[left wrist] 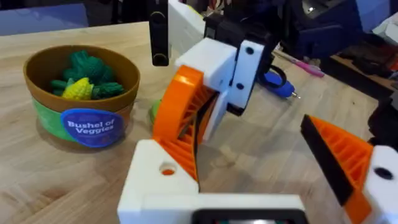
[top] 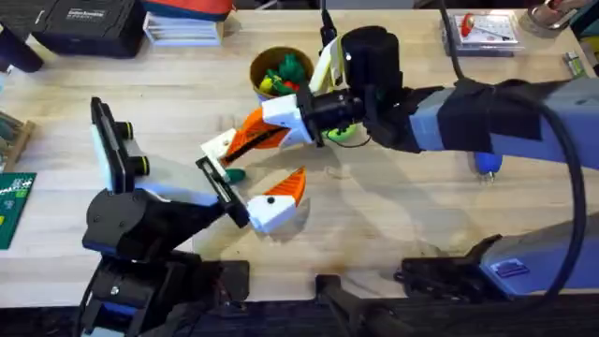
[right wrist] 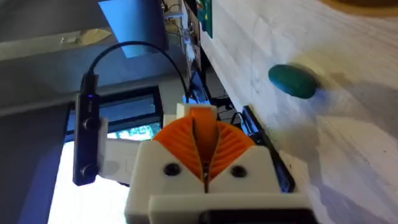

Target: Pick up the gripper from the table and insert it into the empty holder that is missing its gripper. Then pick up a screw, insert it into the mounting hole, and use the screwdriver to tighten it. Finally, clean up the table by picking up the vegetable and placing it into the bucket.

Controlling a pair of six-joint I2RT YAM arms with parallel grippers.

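My right gripper [top: 255,137] reaches in from the right, shut on the loose orange gripper [left wrist: 180,124]. The wedge's lower end rests in the white holder [left wrist: 152,183], one finger mount of my left gripper [top: 257,167], and orange shows through the holder's mounting hole. The left gripper stands open; its other mount carries an orange finger [left wrist: 339,158]. In the right wrist view the right gripper [right wrist: 202,134] has its ribbed pads pressed together. The dark green vegetable [top: 234,174] lies on the table [top: 393,215] just below the holder. The blue screwdriver [top: 487,165] peeks out under the right arm.
The brown bucket [top: 281,70], labelled Bushel of Veggies [left wrist: 90,124], holds toy vegetables behind the grippers. A clear case [top: 482,28] with a small red tool on it sits at the far right, boxes and books along the far left edge, and a green board [top: 11,201] at the left edge.
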